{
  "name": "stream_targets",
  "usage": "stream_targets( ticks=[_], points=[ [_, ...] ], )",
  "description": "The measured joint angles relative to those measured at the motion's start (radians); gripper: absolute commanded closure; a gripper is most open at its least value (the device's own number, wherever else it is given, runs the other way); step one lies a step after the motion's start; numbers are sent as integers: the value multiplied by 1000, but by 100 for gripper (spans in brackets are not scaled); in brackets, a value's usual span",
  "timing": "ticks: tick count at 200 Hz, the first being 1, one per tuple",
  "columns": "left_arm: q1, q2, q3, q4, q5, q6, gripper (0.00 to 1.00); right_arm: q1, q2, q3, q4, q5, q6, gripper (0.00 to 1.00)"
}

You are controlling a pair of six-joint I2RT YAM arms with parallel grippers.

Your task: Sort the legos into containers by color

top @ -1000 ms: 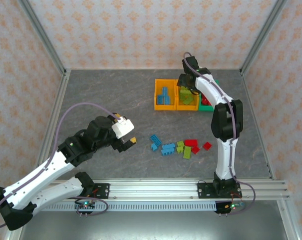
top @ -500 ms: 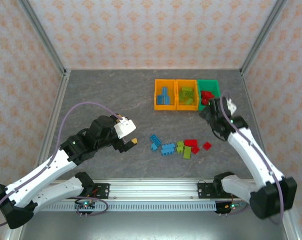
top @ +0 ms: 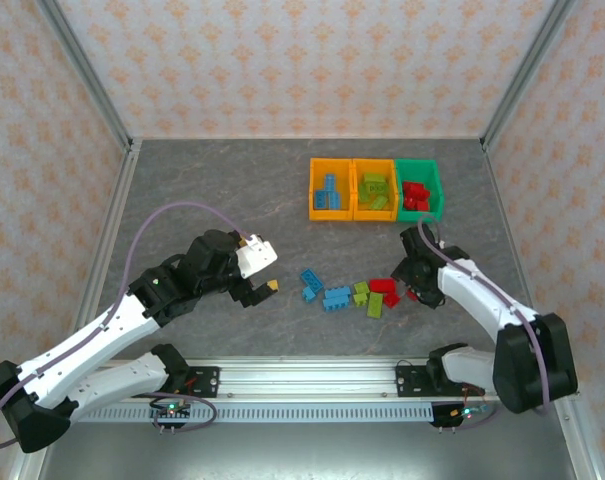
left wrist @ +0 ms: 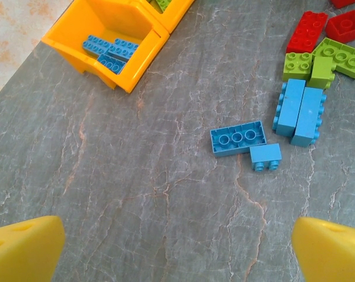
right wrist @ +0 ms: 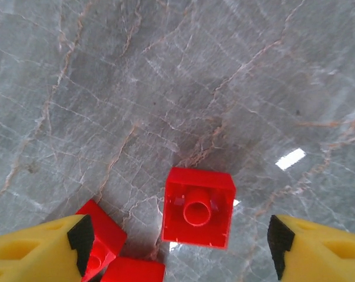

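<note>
Lying on grey veined tabletop (top: 212, 190) (marble-look), legos (top: 337, 298) — floral-papered walls (top: 282, 60) around

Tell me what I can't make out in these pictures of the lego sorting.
Top view: the right gripper covers whatever lies beneath it.
Right wrist view: two red bricks at lower left, cut off by the bottom edge and a finger.
Left wrist view: the middle bin, cut off by the top edge.
Top view: bricks inside the green bin, too small to count.
</note>
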Motion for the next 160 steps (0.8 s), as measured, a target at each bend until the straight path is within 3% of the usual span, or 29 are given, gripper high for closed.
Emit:
stream_targets(
  ticks=[40,77,126,160],
  points=[
    [0,0,0,0,0,0,0,-11,100,-29,70,-14,1,38],
    [0,1,0,0,0,0,0,-13,115,-36,94,-11,4,64],
    [0,1,0,0,-1,0,0,-13,-24,-6,59,16,-4,68],
    [0,3,0,0,-1,0,0,-36,-25,196,55,84,-57,68]
  ],
)
